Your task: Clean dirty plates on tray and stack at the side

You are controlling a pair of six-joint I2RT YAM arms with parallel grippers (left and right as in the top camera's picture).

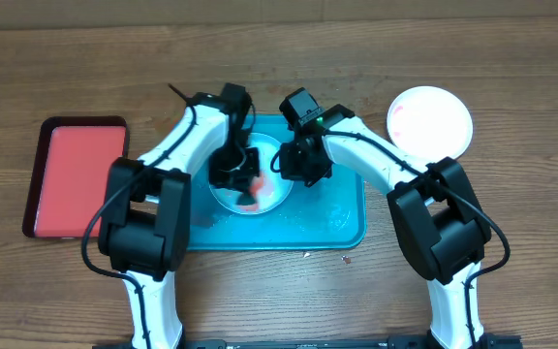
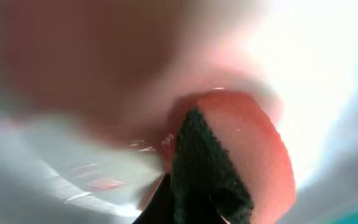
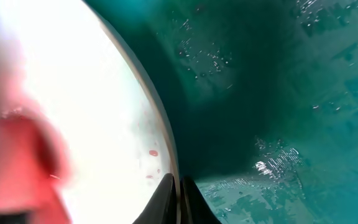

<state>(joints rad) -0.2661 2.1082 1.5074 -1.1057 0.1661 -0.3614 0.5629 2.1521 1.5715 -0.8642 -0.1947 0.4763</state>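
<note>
A: Where are the plates?
B: One plate (image 1: 277, 197) sits in the tray (image 1: 342, 221), on its 9 o'clock half. The white plate (image 1: 430, 121) is off the tray, on the table (image 1: 511, 58) at about 2 o'clock from it, well apart.
A: Left gripper?
B: The left gripper (image 1: 244, 182) is over the 7 o'clock part of the plate, clamped on a sponge (image 1: 251, 194). The sponge is red with a dark green scrub face (image 2: 204, 174). The wrist view is blurred but shows the sponge against the pale plate surface, with a wet gleam at its 9 o'clock.
A: Right gripper?
B: The right gripper (image 1: 291, 167) is at the plate's 2 o'clock edge. In the wrist view its fingers (image 3: 164, 199) are closed on the rim, one on the plate side and one on the tray side. Can't tell if the rim is lifted.
A: Is the plate dirty?
B: A few small red specks (image 3: 153, 152) just inside the rim. The rest reads whitish; can't tell white from pale mint.
A: Tray floor?
B: Wet, with droplets and a bright glint (image 3: 278, 163) on the teal beside the plate.
A: Anything else?
B: A red tray (image 1: 74, 176) with a dark rim at 9 o'clock of the teal one, near but not touching.
</note>
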